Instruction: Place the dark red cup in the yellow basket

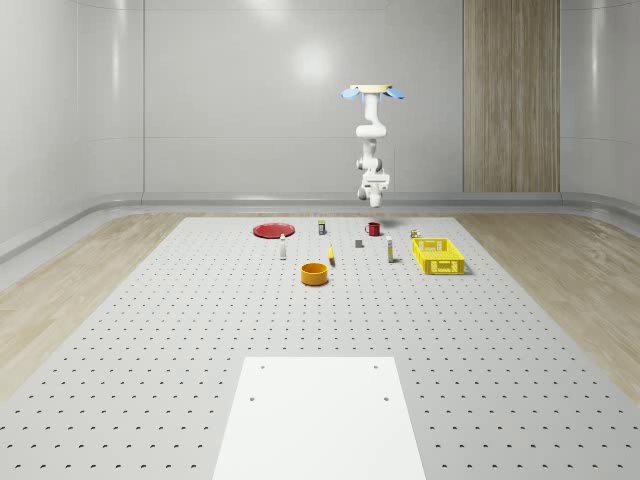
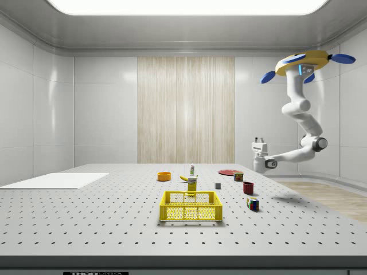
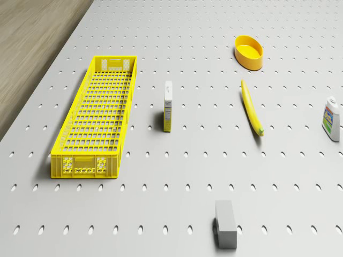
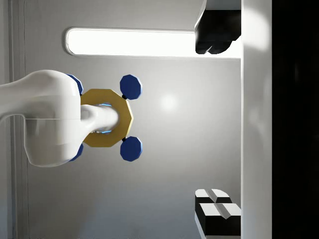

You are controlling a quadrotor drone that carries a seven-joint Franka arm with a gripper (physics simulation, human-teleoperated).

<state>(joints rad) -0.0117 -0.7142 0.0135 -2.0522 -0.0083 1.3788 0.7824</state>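
Note:
The dark red cup point(image 1: 373, 229) point(image 2: 248, 187) stands upright on the perforated table, near its far end. The yellow basket point(image 1: 438, 256) point(image 2: 191, 206) point(image 3: 94, 123) lies nearer the camera, toward the whole-scene view's right, with nothing in it. The drone point(image 1: 372, 92) point(image 2: 302, 62) hovers high over the table's far end, its arm hanging down. My gripper point(image 1: 376, 181) point(image 2: 260, 140) point(image 4: 218, 122) hangs well above the cup and is turned upward toward the ceiling. It is open and holds nothing.
An orange bowl point(image 1: 315, 273) point(image 3: 248, 52), a banana point(image 1: 331, 257) point(image 3: 252, 108), a carton point(image 3: 168, 106), a grey block point(image 3: 225, 223), a bottle point(image 3: 331, 119), a red plate point(image 1: 272, 230) and a colour cube point(image 2: 252, 203) stand around. A white pad point(image 1: 320, 420) lies at the near end.

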